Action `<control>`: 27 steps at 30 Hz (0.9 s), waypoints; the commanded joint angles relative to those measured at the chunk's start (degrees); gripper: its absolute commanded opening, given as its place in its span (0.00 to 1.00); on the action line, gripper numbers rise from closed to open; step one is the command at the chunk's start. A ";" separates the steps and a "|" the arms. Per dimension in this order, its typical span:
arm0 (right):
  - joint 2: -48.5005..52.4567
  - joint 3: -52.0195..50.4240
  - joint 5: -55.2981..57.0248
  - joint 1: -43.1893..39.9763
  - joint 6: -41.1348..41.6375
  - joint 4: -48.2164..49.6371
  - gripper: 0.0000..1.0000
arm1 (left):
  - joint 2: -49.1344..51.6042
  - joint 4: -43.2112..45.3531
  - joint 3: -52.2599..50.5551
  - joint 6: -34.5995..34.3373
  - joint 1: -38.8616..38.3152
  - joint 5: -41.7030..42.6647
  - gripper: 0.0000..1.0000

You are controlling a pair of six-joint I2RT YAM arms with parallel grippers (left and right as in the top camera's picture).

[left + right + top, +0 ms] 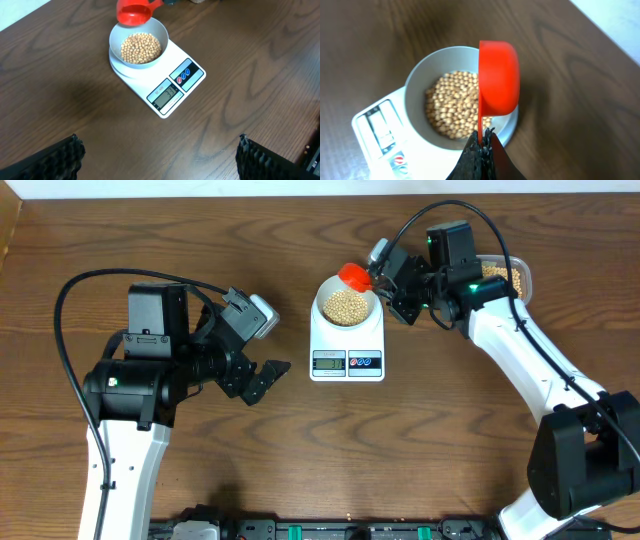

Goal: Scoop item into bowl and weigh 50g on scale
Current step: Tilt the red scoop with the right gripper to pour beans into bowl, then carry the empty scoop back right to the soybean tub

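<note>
1. Toward the middle of the worktop's (150, 240) far edge sits the scale (346, 363), with the bowl (415, 95) on its platform; the beans (346, 306) already lie in a fair heap inside, so scooping is well under way.
2. Over the bowl's far rim, the right claw (482, 146) is clamped on the handle of a red scoop (353, 276); the scoop is tipped on its side, mouth toward the bowl; I judge this a pour in hand or nearly done; whether any beans are in it is hidden.
3. Left of the scale and apart from it, the left claw (272, 376) hangs with jaws spread, gripping nothing.
4. By the far right corner, a clear tub (505, 275) holds more beans for further scoops.
5. On the display, the figure looks like 33, though it is small; if so, 50 g is not yet reached, and smaller additions are left to do.
</note>
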 commanded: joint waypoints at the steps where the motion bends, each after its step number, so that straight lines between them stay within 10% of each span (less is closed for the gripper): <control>1: -0.87 0.31 3.89 1.11 -1.68 1.81 0.01 | -0.31 0.00 1.64 -0.26 0.35 1.36 0.99; 15: -15.72 0.35 6.14 -5.35 1.05 2.29 0.01 | -0.31 0.00 1.64 -0.26 0.35 1.36 0.99; 27: -16.65 0.33 29.57 -16.61 2.91 -12.96 0.01 | -0.31 0.00 1.64 -0.26 0.35 1.36 0.99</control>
